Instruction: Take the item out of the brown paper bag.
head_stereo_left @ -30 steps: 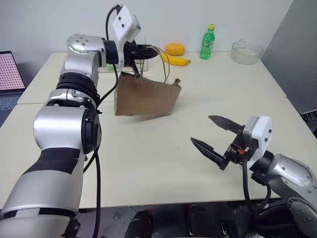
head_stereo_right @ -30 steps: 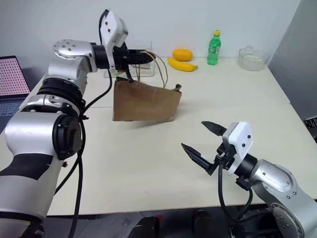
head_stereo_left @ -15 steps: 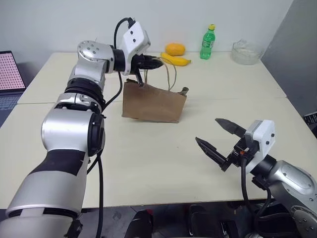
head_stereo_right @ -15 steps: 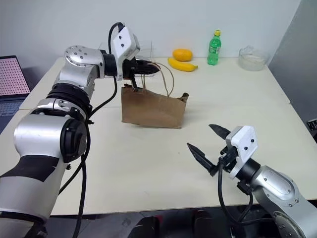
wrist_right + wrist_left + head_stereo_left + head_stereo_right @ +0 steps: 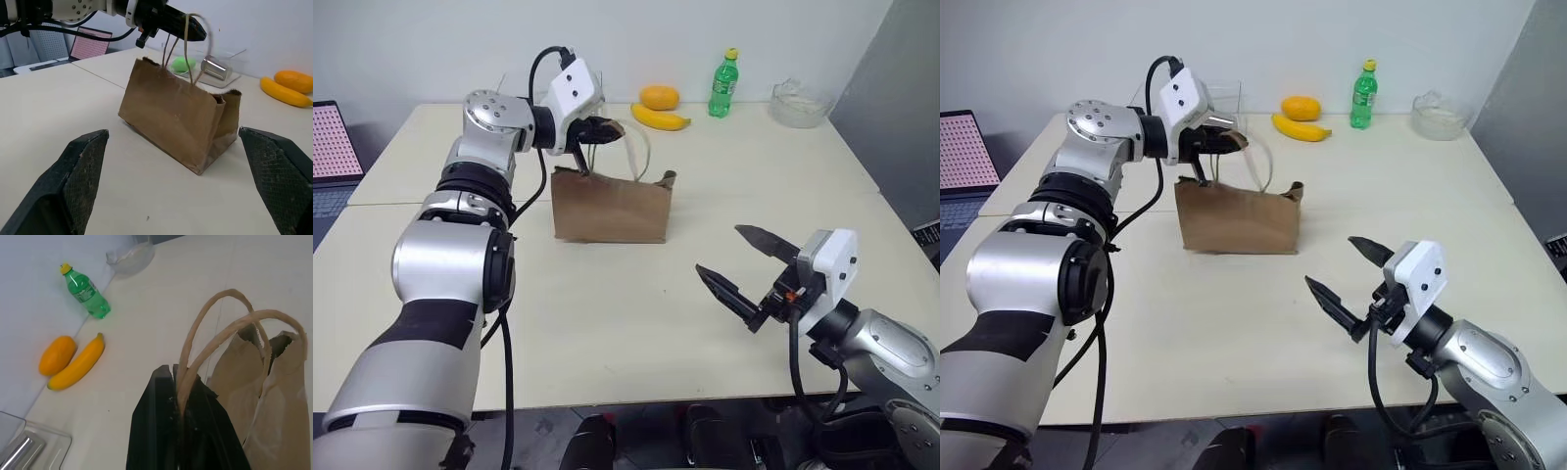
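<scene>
left hand [image 5: 604, 128]: pinching handles above brown paper bag [image 5: 610, 207] | right hand [image 5: 744, 271]: spread, well apart, bag's open end facing up | item: hidden

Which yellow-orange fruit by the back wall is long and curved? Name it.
The yellow banana: long and curved, lying in front of the rounder orange fruit, which is stubby and oval.

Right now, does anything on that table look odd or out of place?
Mostly the brown paper bag: its top edge is crumpled and uneven, with the left gripper pinching its loop handles upward. Nothing looks spilled.
</scene>
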Tool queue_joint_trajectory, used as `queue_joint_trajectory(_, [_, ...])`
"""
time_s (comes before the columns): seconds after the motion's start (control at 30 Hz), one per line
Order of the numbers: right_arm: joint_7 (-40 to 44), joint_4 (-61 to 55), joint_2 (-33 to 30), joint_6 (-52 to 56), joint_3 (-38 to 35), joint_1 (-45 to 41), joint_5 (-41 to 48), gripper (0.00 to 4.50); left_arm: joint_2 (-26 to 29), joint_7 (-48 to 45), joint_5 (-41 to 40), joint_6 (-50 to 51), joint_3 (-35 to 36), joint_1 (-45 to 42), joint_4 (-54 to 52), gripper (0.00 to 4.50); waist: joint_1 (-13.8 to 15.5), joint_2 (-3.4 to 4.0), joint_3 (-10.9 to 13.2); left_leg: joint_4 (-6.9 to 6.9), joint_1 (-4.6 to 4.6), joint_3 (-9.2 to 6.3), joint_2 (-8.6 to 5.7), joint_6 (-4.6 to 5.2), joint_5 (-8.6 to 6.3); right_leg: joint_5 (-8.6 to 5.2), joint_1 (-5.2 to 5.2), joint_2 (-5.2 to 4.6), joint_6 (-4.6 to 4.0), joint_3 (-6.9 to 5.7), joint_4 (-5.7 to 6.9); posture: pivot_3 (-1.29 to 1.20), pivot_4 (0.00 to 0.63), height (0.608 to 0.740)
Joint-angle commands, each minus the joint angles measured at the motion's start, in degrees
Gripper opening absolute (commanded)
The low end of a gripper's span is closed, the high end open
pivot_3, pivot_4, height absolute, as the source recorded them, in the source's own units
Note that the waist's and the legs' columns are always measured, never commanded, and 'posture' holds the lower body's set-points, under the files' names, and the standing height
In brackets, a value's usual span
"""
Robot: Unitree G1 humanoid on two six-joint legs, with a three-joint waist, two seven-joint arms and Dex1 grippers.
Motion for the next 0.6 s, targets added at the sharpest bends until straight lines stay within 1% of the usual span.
queue_joint_trajectory(0.03, [0.8,-1.4,-0.4,-1.1,0.2,-1.1,0.4,4.50,2.0,-1.8,-0.3,0.3,0.1,-0.1,-1.3,1.55,0.0,0.00,0.0,0.01,0.00,0.00,0.00,0.00,0.00,0.00,0.00,0.00,0.00,0.00,0.00,0.00,0.150,0.740])
queue_joint_trajectory(0.07, [1.0,-1.2,-0.5,-1.1,0.4,-1.2,0.3,4.50,2.4,-2.4,-0.4,0.5,0.1,0.1,-1.3,1.78,0.0,0.00,0.0,0.01,0.00,0.00,0.00,0.00,0.00,0.00,0.00,0.00,0.00,0.00,0.00,0.00,0.150,0.740])
queue_joint_trajectory(0.33, [3.7,0.8,-1.1,-1.7,1.5,-2.2,-0.5,4.50,6.4,-8.0,-4.3,2.7,2.8,2.8,-3.3,4.29,-0.1,0.00,0.0,0.03,0.02,0.00,0.00,0.00,0.00,0.00,0.02,0.00,-0.01,0.00,0.02,0.00,0.150,0.740])
queue_joint_trajectory(0.5, [5.5,3.1,-1.3,-2.8,3.0,-3.5,-1.7,4.50,9.5,-12.6,-8.4,6.7,5.5,6.3,-6.8,4.29,-0.1,0.01,0.0,0.03,0.03,-0.01,0.01,0.00,0.00,0.00,0.03,0.00,-0.01,-0.01,0.02,0.00,0.150,0.740])
queue_joint_trajectory(0.6, [6.1,4.6,-0.8,-3.7,3.7,-4.3,-2.5,4.50,11.5,-13.7,-11.9,10.0,7.6,11.3,-13.2,4.29,-0.3,0.01,0.0,0.03,0.07,0.00,0.03,0.00,0.00,0.00,0.04,0.01,-0.01,0.00,0.04,0.00,0.150,0.740])
